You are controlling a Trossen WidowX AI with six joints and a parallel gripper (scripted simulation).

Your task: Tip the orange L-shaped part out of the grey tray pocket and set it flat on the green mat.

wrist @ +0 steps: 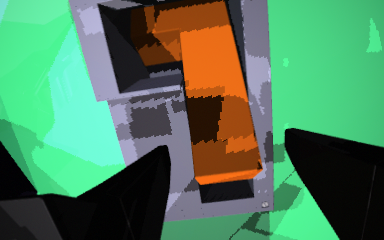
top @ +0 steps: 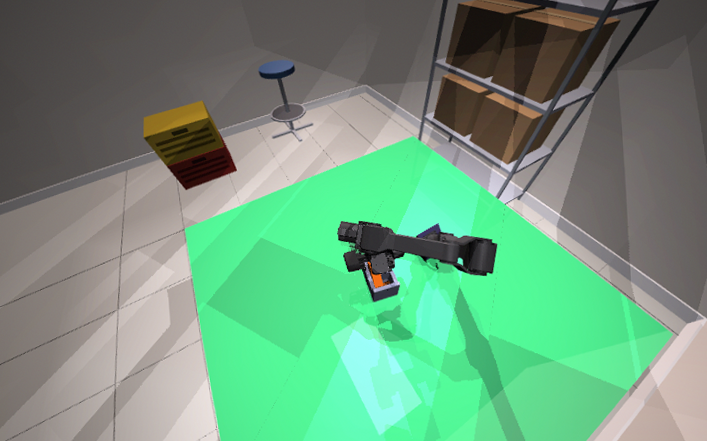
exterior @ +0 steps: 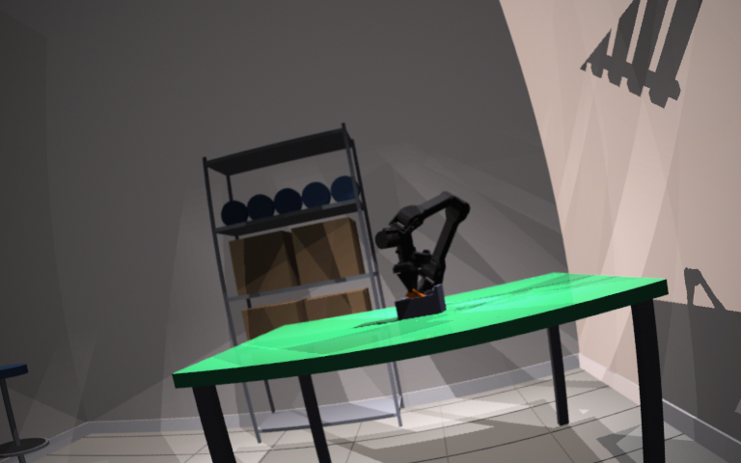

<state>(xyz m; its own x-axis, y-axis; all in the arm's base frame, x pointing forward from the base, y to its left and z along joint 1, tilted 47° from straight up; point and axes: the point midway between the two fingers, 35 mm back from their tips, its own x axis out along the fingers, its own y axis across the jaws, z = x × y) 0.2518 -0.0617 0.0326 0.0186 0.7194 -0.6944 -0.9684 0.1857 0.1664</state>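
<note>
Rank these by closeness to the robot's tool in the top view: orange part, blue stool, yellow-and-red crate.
1. Orange part, right beneath the tool, in the grey tray.
2. Blue stool, near the back wall.
3. Yellow-and-red crate, farthest, on the floor, far left.

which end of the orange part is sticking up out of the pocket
The straight end of the orange part, nearest the open tool, is raised above the grey tray. The L-shaped end is sunk in the pocket.
</note>
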